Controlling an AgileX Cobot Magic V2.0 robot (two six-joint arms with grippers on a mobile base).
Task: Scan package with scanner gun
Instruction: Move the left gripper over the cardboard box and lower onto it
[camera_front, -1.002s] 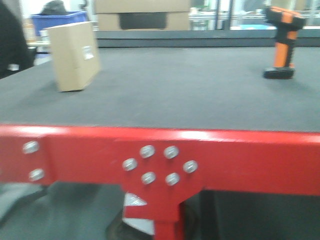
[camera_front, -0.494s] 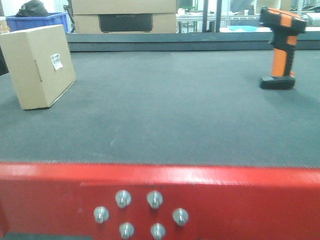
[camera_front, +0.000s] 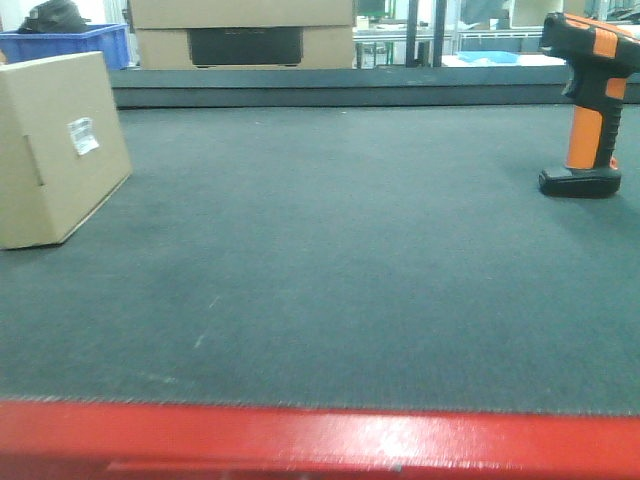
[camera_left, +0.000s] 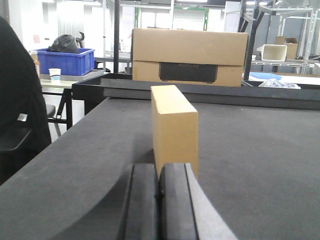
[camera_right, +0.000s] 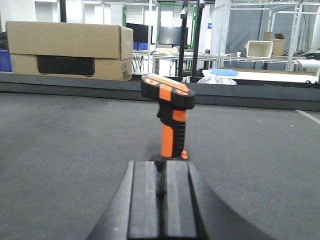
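A dark-matted workshop bench (camera_front: 330, 290) is recorded. The left hand (camera_left: 159, 200) is closed and empty, the package (camera_left: 174, 127) straight ahead of it; the right hand (camera_right: 160, 200) likewise, the scanner gun (camera_right: 169, 117) upright ahead. Approach is judged in hand; opening is required before grasping.

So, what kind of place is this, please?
Probably a warehouse or logistics workshop. A cardboard package and a scanner gun stand on a wide dark table, with a blue crate and a larger carton behind.
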